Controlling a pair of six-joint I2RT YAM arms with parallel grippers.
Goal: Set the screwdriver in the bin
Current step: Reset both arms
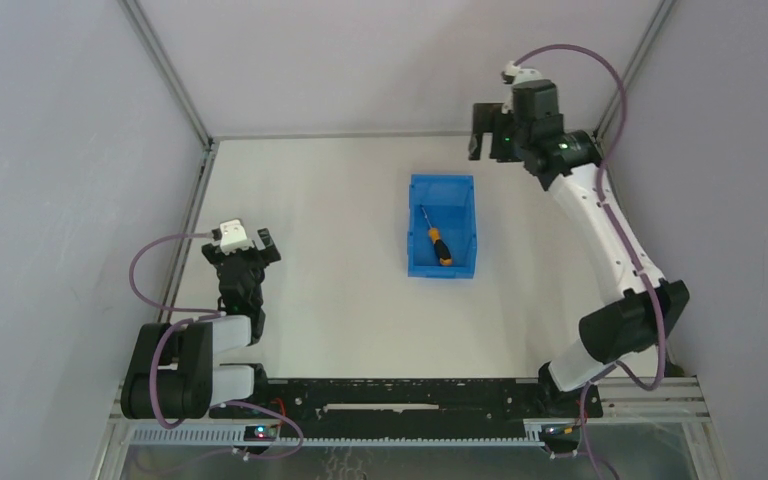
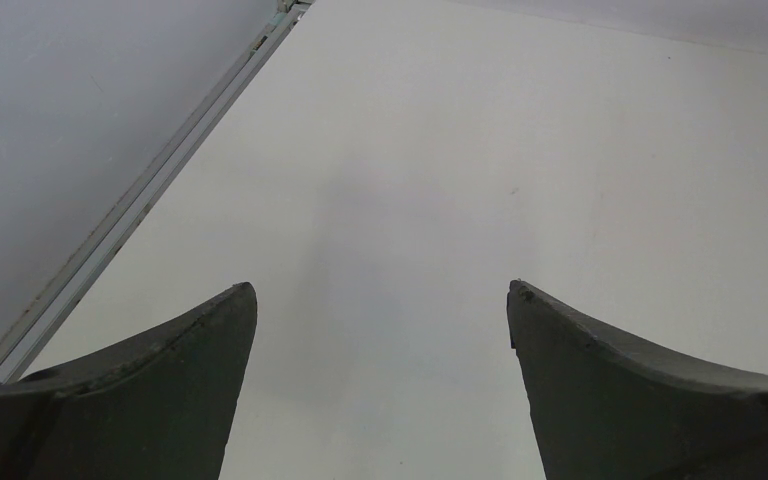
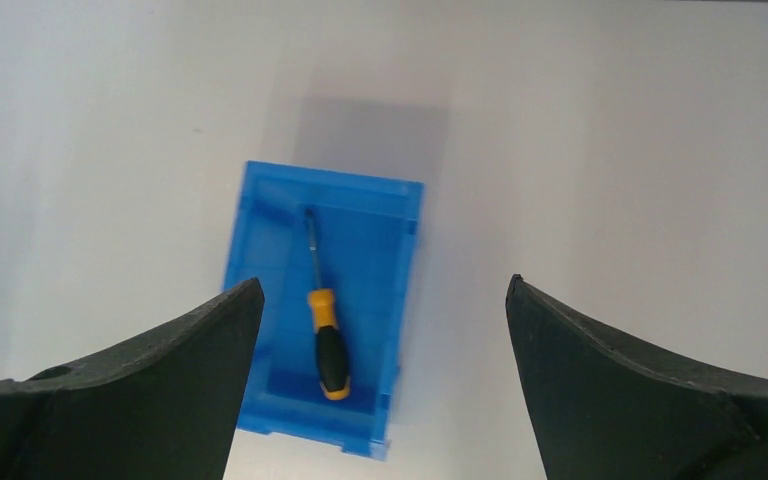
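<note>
Top external: shows the screwdriver (image 1: 436,243) lying flat on the floor of the bin (image 1: 457,215), orange-and-black handle toward the arms' side, thin shaft angled away and slightly left. Places the blue bin near the middle of the white table (image 1: 330,300), long sides running away from the arms.

Right wrist: looks straight down on the same bin (image 3: 360,240) and the screwdriver (image 3: 325,335) inside it, touching neither side wall, nothing else in there. Frames both between the two dark fingers of the right gripper (image 3: 382,284), spread wide and gripping nothing, well clear above the bin. Seen from top external, puts the right gripper (image 1: 488,148) beyond the bin's far right corner, raised on an outstretched arm.

Left wrist: shows the left gripper (image 2: 382,288) with fingers likewise released and wide apart, only bare table (image 2: 460,150) between them, plus a metal frame rail (image 2: 160,190) running along the table's left edge. From top external, sets the left gripper (image 1: 243,258) near that left edge, well apart from the bin.
</note>
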